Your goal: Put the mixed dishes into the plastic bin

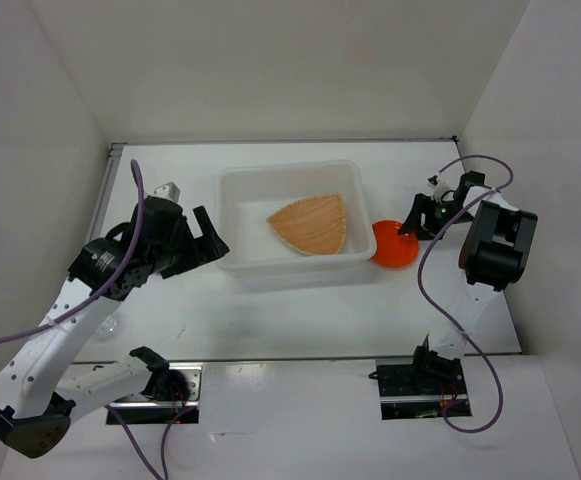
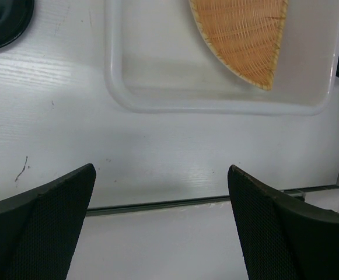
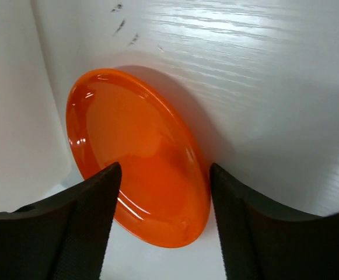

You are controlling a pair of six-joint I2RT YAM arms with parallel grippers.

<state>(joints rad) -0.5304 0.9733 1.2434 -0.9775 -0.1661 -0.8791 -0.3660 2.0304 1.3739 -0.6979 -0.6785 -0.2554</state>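
Mixed dishes part-sorted: left gripper (image 2: 160, 170), fingers apart and empty, hovers at the 9 o'clock side of the translucent white rectangular plastic bin (image 1: 290, 268). Only the tan woven rounded-triangle dish (image 1: 312, 225) lies inside. At 3 o'clock, right gripper (image 3: 164, 169) straddles the small round orange plate (image 1: 395, 245) with spread fingers, not yet closed on it. A round glossy black plate (image 2: 0, 17) also waits outside.

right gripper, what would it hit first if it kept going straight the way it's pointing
The orange plate. The right gripper, jaws open, aims squarely at it where it sits beside the plastic bin. Depth is hard to judge, but nothing shows between the gripper and the plate.
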